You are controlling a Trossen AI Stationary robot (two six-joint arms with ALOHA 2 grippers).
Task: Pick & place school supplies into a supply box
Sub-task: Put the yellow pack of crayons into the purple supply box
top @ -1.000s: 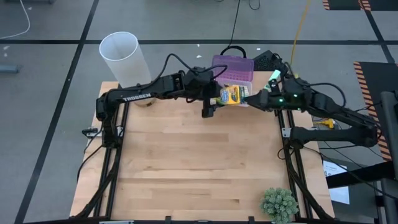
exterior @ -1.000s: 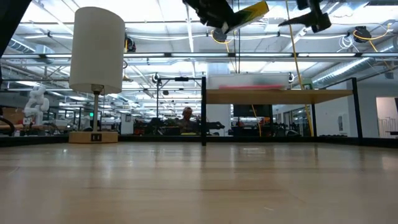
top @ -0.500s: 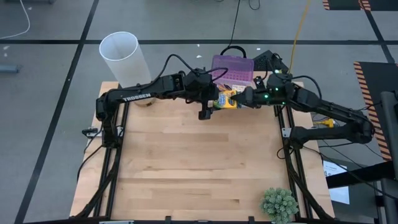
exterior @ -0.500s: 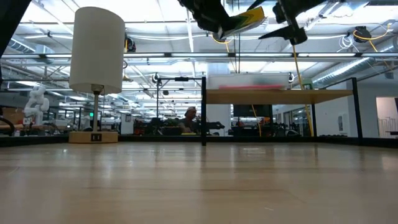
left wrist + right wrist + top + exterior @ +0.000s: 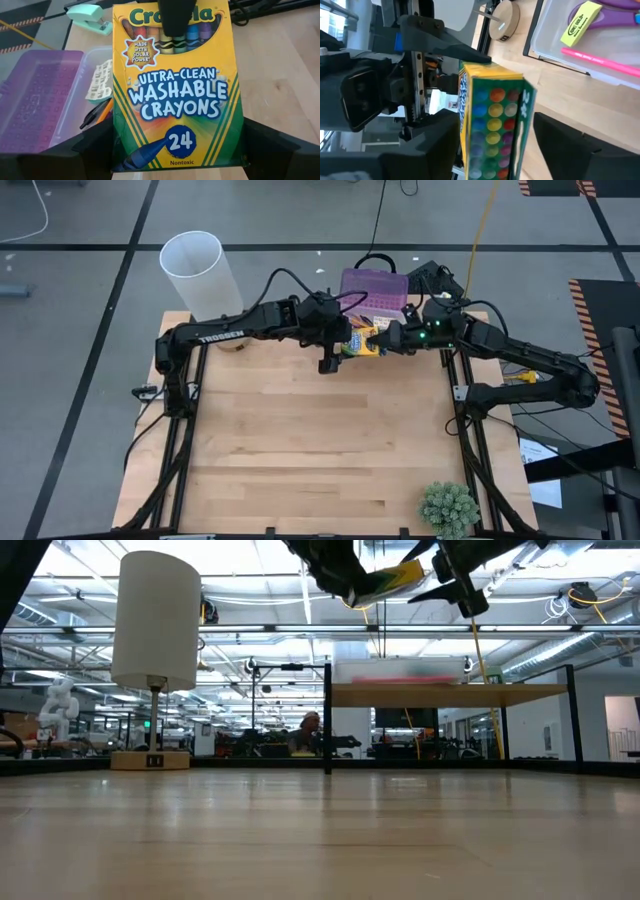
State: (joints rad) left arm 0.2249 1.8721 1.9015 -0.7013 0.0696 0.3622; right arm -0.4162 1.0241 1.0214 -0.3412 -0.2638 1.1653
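We are observing the green-yellow cardboard crayon box [image 5: 362, 341] held in the air above the far edge of the wooden surface [image 5: 310, 440], just beside the clear rectangular plastic supply box [image 5: 378, 302] with its translucent purple lid. The left tool [image 5: 335, 346] is gripping the box across its lower end. The right tool [image 5: 392, 340] is straddling the opposite end; we cannot tell whether its fingers are pressing it. The box's long axis is running between the two tools, printed face upward. Its lower edge is visible in the left wrist view. Inside the supply box we are seeing a pink pen [image 5: 597, 61] and a yellow eraser block [image 5: 581, 22].
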